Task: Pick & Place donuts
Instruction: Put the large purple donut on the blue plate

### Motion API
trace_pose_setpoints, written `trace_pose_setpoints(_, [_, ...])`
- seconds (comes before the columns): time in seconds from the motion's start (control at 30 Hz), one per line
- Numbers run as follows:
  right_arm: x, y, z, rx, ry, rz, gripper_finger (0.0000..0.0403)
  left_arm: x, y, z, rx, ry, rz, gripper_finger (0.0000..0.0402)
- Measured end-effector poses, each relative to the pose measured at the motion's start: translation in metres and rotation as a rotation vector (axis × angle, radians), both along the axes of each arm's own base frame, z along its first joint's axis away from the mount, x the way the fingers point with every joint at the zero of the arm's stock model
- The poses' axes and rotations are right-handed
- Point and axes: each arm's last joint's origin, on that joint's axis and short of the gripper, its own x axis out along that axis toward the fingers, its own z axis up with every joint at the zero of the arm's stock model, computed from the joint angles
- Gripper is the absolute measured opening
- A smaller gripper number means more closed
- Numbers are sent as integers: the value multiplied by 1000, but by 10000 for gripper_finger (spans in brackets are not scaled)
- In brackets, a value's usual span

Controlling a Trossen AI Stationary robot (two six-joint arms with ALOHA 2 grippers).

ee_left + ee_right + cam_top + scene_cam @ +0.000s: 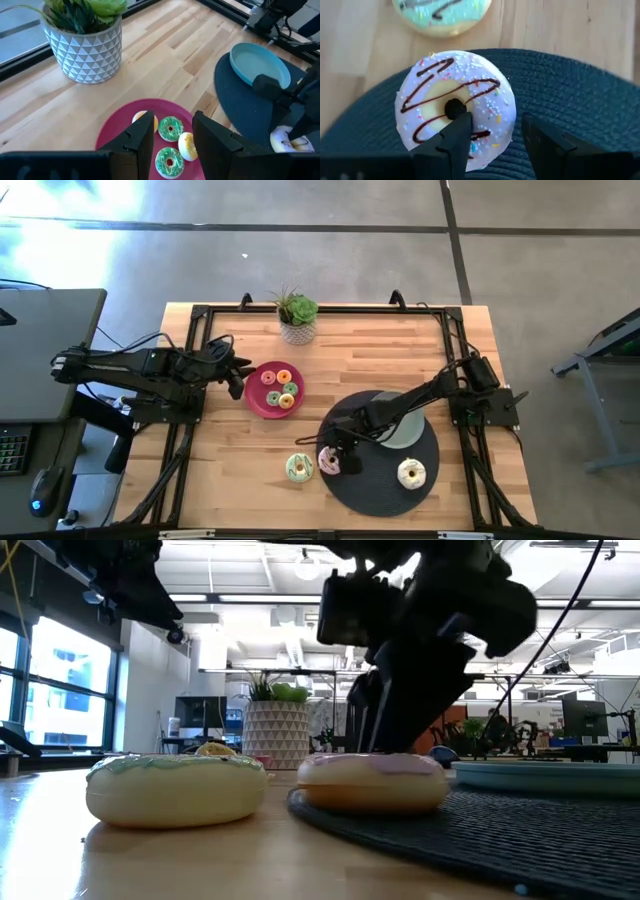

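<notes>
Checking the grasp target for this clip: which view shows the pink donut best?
The right wrist view: the pink donut fills it from above, with chocolate drizzle and sprinkles, on the dark mat's edge, the open right gripper over it. The high view shows it small, the low view side-on, the left wrist view only a sliver.

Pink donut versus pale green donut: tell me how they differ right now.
The pink donut lies on the edge of the dark round mat; the pale green donut lies on the bare wooden table just beside it. The pink one has lilac-pink frosting, the green one mint frosting. The right gripper is open directly over the pink donut; nothing hovers over the green one. Both lie flat, with dark drizzle and sprinkles.
</notes>
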Motion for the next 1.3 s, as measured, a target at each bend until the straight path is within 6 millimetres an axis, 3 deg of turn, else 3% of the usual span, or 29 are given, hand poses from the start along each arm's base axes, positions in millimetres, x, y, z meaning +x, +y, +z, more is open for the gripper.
trace_pose_setpoints(0.17, [-1, -3, -5, 50, -15, -41, 145, 0, 0, 0, 0, 0, 1, 129])
trace_pose_setpoints(0.4, [3, -6, 0, 68, -15, -43, 34, 0, 0, 0, 0, 0, 1, 129])
trace_pose_setpoints(0.47, [4, -8, 6, 80, -8, -37, 13, 0, 0, 0, 0, 0, 1, 129])
trace_pose_setpoints(0.57, [0, -9, 29, 83, -3, -62, 21, 0, 0, 0, 0, 0, 1, 129])
trace_pose_setpoints(0.67, [-16, -15, 58, 19, 42, -122, 24, 0, 0, 0, -2, -2, 3, 129])
trace_pose_setpoints(0.87, [-75, -37, 96, -167, 196, -283, 11, 0, 0, 0, 5, -5, 15, 129])
trace_pose_setpoints(1.03, [-122, -61, 82, -241, 263, -508, 7, 0, 1, 0, 12, -5, 25, 129])
trace_pose_setpoints(1.3, [-165, -95, 28, -29, 177, -623, 5, 0, 1, 0, 16, -6, 31, 129])
